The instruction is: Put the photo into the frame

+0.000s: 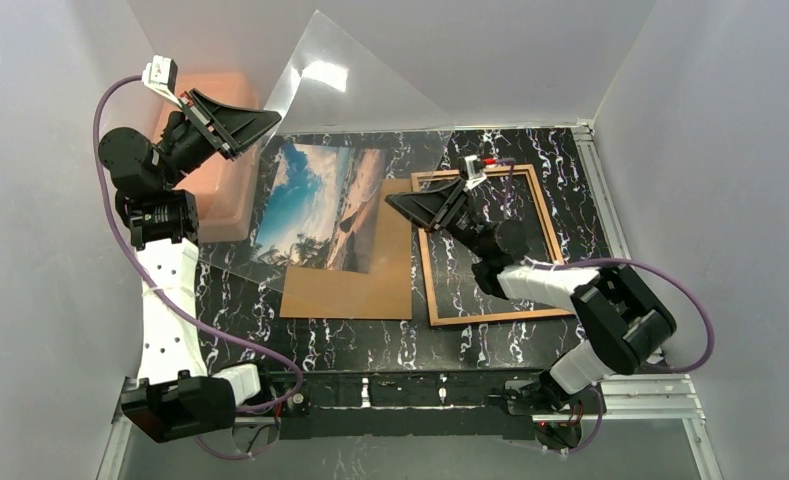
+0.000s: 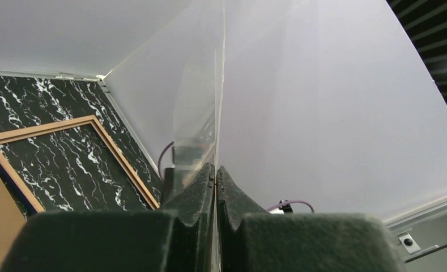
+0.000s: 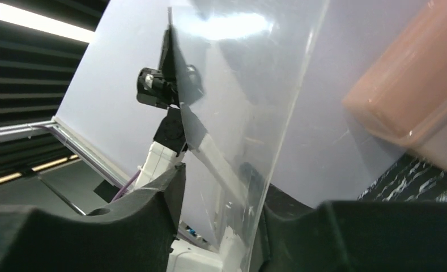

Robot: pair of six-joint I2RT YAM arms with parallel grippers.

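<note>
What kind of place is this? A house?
Probably a robot lab booth, not a house: plain white walls box in a black marbled table, with a left arm and a right arm bolted at its near edge.

I have two arms. My left arm and right arm have white parts between fat black joints. A purple cable loops along each. My left gripper and right gripper are black wedges. A small white camera box sits on each wrist. The right box has a red bit. My fingers look dark and grainy.
</note>
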